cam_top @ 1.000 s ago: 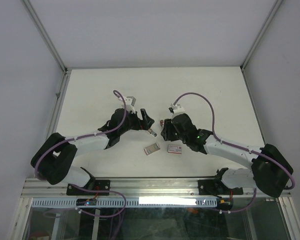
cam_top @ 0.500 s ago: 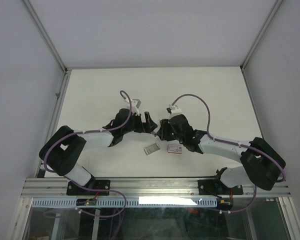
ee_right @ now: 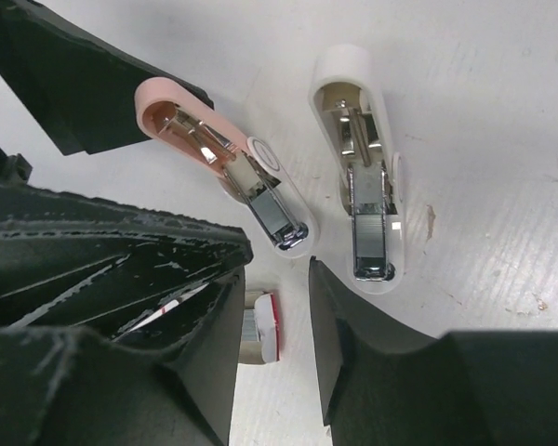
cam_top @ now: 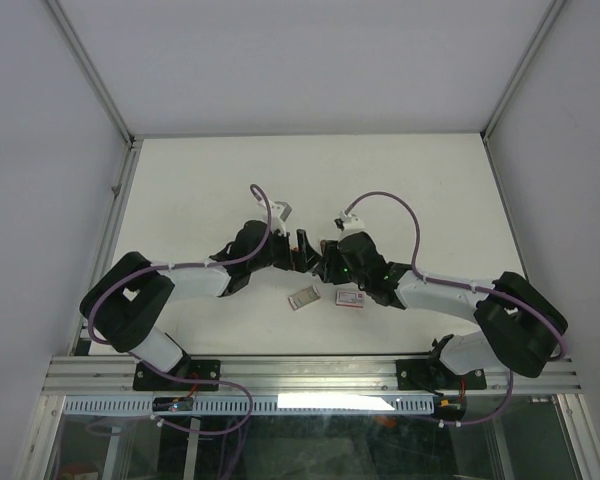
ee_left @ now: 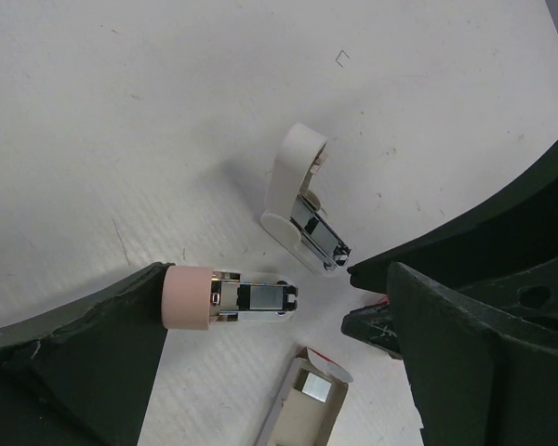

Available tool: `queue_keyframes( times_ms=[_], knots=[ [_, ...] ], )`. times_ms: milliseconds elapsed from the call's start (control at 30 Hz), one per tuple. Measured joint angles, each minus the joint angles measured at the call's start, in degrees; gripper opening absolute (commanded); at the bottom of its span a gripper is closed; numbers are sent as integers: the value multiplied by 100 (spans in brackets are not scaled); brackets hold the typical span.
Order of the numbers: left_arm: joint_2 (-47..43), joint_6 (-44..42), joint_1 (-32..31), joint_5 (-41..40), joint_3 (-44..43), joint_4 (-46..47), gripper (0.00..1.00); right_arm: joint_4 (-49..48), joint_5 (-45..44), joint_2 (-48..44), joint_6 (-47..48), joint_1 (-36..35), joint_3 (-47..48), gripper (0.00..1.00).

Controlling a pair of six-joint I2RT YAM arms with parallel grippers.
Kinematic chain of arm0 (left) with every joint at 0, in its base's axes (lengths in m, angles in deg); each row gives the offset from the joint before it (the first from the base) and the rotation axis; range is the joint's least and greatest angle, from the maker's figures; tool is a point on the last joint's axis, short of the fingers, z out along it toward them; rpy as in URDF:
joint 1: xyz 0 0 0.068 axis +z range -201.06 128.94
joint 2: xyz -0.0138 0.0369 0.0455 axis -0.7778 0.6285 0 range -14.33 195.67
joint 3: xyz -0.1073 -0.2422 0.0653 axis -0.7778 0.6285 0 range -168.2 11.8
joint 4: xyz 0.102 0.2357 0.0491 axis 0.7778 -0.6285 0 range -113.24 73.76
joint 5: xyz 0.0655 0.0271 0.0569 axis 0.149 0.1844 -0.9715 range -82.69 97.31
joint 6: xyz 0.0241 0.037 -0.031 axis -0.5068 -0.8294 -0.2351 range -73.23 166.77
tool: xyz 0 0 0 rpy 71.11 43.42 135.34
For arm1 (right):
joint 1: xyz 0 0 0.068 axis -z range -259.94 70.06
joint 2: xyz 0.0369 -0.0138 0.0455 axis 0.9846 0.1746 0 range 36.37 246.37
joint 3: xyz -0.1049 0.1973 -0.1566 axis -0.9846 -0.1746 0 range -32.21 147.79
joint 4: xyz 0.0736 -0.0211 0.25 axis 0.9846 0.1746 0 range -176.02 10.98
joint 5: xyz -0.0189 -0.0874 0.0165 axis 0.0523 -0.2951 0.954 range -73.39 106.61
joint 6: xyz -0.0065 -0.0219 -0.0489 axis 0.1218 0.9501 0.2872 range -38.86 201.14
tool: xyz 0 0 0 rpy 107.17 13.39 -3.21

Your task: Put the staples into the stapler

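Two small staplers lie hinged open side by side: a pink stapler point(ee_left: 228, 299) point(ee_right: 225, 165) and a white stapler point(ee_left: 302, 212) point(ee_right: 361, 172). The staples are in two parts: the grey inner tray point(cam_top: 302, 298) point(ee_left: 302, 409) with a silvery strip, and the white box with a red label point(cam_top: 351, 298) point(ee_right: 272, 336). My left gripper point(cam_top: 300, 250) point(ee_left: 279, 362) stands wide open around the pink stapler's end, without gripping it. My right gripper point(cam_top: 327, 265) point(ee_right: 279, 265) is open with a narrow gap, just short of both staplers' tips, with nothing between its fingers.
The two grippers nearly touch at the middle of the white table point(cam_top: 200, 180). A metal frame rail point(cam_top: 120, 210) runs along the left edge and grey walls enclose the back and sides. A stray staple point(ee_left: 340, 59) lies farther out.
The left gripper has moved right and the right gripper left, so they have closed in on the staplers. The right jaws have narrowed a little.
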Motion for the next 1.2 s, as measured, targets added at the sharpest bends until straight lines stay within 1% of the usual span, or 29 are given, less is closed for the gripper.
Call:
queue_keyframes(
  times_ms=[167, 400, 533, 967, 1200],
  knots=[
    [-28, -72, -195, -269, 0, -68, 99, 46, -120, -52, -17, 0, -105, 36],
    [-328, -249, -597, -1032, -11, -289, 99, 173, -284, -310, -37, 0, -184, 36],
    [-385, -321, -713, -1279, -66, -420, 99, 184, -321, -358, -39, 0, -203, 36],
    [-385, -328, -1005, -1633, -160, -555, 99, 258, -461, -472, -57, 0, -332, 36],
    [-385, -282, -1213, -1561, -170, -660, 99, 284, -658, -590, -59, 37, -354, 36]
  ],
)
